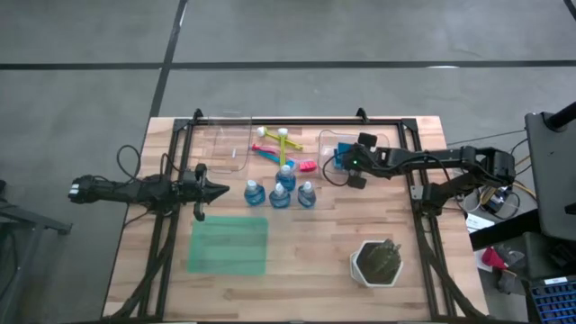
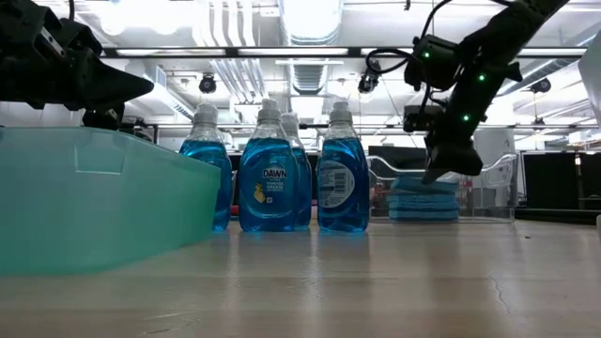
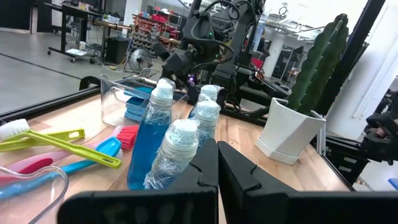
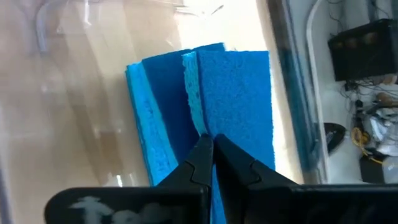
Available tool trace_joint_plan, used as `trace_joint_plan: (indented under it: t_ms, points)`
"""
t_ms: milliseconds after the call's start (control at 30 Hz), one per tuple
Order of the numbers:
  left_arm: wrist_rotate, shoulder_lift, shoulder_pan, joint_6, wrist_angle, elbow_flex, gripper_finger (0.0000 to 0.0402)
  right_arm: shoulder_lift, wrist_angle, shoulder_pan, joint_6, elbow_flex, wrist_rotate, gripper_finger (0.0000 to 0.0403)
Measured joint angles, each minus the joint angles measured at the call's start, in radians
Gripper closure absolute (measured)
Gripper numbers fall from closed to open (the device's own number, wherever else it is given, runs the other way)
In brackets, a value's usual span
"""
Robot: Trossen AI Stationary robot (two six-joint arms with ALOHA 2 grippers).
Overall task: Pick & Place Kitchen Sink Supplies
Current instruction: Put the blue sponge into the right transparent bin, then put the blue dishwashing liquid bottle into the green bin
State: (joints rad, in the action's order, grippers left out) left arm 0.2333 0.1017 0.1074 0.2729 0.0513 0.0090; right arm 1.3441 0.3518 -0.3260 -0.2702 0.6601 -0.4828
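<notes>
Several clear bottles of blue liquid with white caps (image 1: 278,191) (image 2: 272,169) (image 3: 177,152) stand upright in a cluster at the table's middle. Yellow-green, blue and pink brushes (image 1: 279,146) (image 3: 56,146) lie flat just beyond them. Several blue sponges (image 1: 343,153) (image 2: 423,199) (image 4: 230,106) lie stacked in a clear container (image 1: 331,137), the upper one overlapping the lower ones. My right gripper (image 1: 346,163) (image 4: 208,140) is shut, its tips just over the sponges. My left gripper (image 1: 216,190) (image 3: 217,158) is shut and hangs in the air left of the bottles. My right gripper comes at the sponges from above, slanting from the table's right. Its shut fingertips stand at the upper sponge's pale edge (image 4: 194,106). Whether they touch it, I cannot tell.
A second clear container (image 1: 227,142) sits at the far left of the brushes. A translucent green bin stands near the table's front left. A white hexagonal pot with a dark plant (image 1: 376,263) (image 3: 292,134) stands front right. Black frame rails (image 1: 297,121) border the table.
</notes>
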Motion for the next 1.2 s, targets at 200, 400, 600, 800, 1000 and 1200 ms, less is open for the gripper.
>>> trace_joint_plan:
  t_ms: [200, 400, 600, 800, 1000, 1200]
  points:
    - [0.000, 0.000, 0.000, 0.000, 0.000, 0.000, 0.0401, 0.000, 0.000, 0.000, 0.000, -0.014, 0.019, 0.0394]
    - [0.000, 0.000, 0.000, 0.000, 0.000, 0.000, 0.0401, 0.000, -0.004, 0.000, 0.004, -0.023, 0.020, 0.0394]
    - [0.000, 0.000, 0.000, 0.000, 0.000, 0.000, 0.0401, 0.000, -0.020, 0.008, 0.001, -0.025, 0.021, 0.0372]
    - [0.000, 0.000, 0.000, 0.000, 0.000, 0.000, 0.0401, 0.000, -0.041, 0.014, 0.000, -0.022, 0.020, 0.0320]
    - [0.000, 0.000, 0.000, 0.000, 0.000, 0.000, 0.0401, -0.011, -0.035, 0.014, 0.050, 0.022, -0.002, 0.0288]
    - [0.000, 0.000, 0.000, 0.000, 0.000, 0.000, 0.0401, -0.014, -0.009, 0.016, 0.077, 0.087, -0.017, 0.0275]
